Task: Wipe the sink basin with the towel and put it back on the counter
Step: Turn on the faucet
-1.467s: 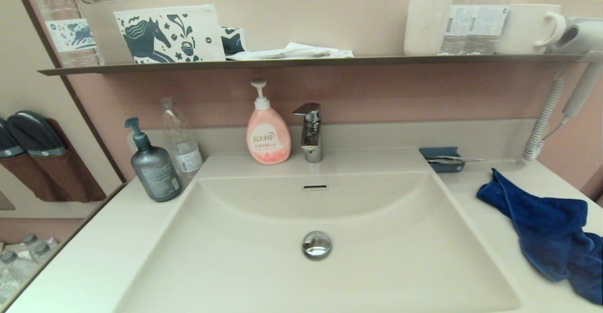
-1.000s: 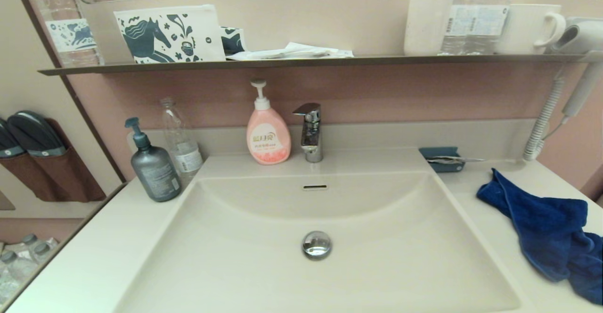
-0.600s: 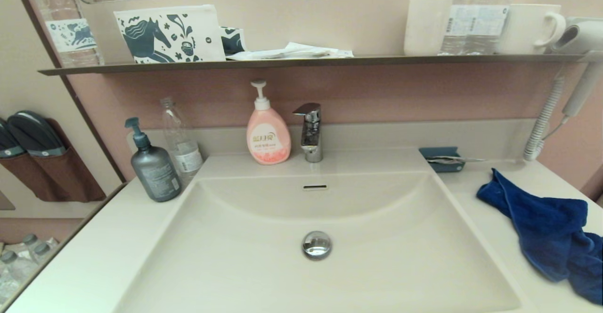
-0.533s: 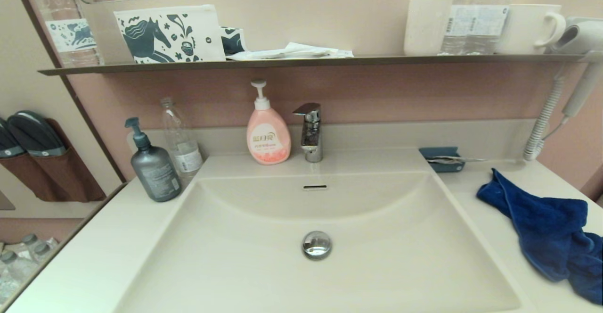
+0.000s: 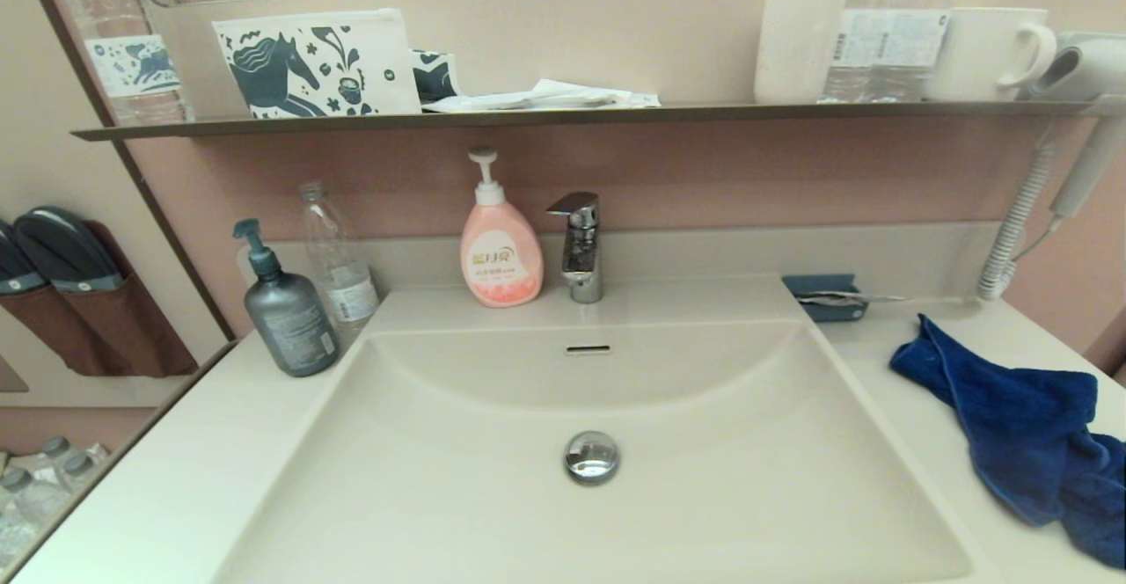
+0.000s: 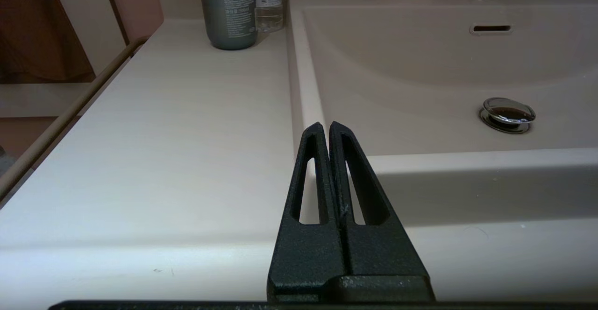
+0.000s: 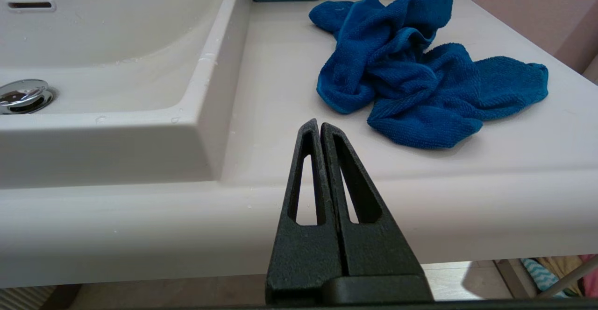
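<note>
Head view: no change is seen between the earlier pictures and now.
Towel (image 5: 1020,443): no shift is seen; the same crumpled outline is kept on the tabletop (image 5: 915,408) to the right of the sink basin (image 5: 493,496).
Arms: none is brought into the head view at any of these moments.
Wrist views: no earlier pictures are given for them, so no change can be told there.
</note>
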Tool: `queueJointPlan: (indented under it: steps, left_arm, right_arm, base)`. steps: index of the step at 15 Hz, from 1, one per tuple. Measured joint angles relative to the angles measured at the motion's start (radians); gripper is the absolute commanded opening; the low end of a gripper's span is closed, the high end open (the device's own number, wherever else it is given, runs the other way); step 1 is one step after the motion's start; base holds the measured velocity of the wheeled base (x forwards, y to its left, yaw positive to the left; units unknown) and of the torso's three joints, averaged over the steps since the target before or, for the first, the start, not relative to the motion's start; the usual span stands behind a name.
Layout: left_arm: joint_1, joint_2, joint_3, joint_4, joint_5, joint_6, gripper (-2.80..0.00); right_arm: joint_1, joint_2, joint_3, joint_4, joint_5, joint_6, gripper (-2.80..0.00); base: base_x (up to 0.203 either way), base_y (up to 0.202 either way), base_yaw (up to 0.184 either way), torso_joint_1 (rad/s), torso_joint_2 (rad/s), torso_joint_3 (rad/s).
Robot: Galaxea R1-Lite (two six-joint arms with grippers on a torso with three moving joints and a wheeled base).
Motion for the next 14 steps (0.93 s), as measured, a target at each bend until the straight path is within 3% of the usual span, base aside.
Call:
queueJointPlan:
  steps: [6,10,14]
  left_arm:
    - [0.000,0.000,-0.021,-0.030,-0.020,0.007,-2.80]
    - [0.000,0.014,-0.116,0.056,-0.070,0.008,-2.80]
    - [0.000,0.108,-0.215,0.067,-0.122,0.009,-2.80]
  right_arm:
    - [0.000,0.000,0.000,0.000,0.000,0.000,-2.80]
    - [0.000,0.000,0.000,0.000,0.000,0.000,-2.80]
    - [0.000,0.000,0.000,0.000,0.000,0.000,-2.80]
  base:
    - [0.000,0.000,0.000,0.000,0.00,0.000]
    - [0.000,0.000,0.000,0.000,0.00,0.000]
    - [0.000,0.000,0.000,0.000,0.00,0.000]
